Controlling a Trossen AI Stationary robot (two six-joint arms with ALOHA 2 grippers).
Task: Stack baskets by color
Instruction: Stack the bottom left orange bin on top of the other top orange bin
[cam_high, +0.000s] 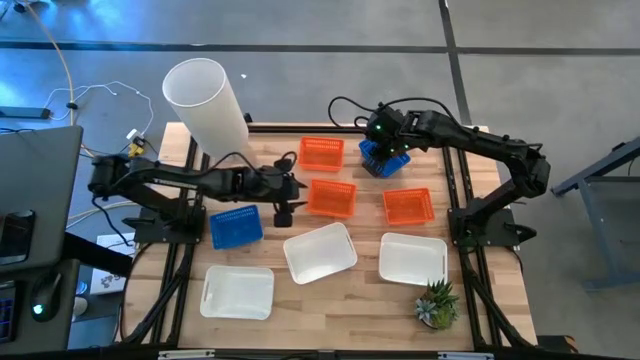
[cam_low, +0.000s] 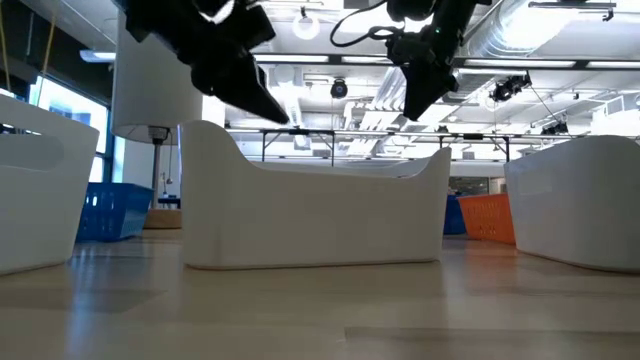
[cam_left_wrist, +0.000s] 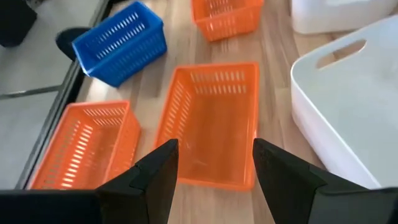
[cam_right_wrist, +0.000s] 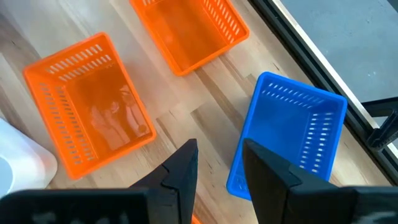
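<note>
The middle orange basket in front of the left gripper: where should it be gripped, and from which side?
Grip the near short rim wall of the middle orange basket, coming from above. It sits upright and empty, and the open left gripper already hangs over that edge.

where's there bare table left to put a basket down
Bare wood lies along the near edge between the left white basket and the plant, and at the far right corner beyond the right orange basket. The middle is crowded: orange baskets, white baskets and the left gripper sit close together.
</note>
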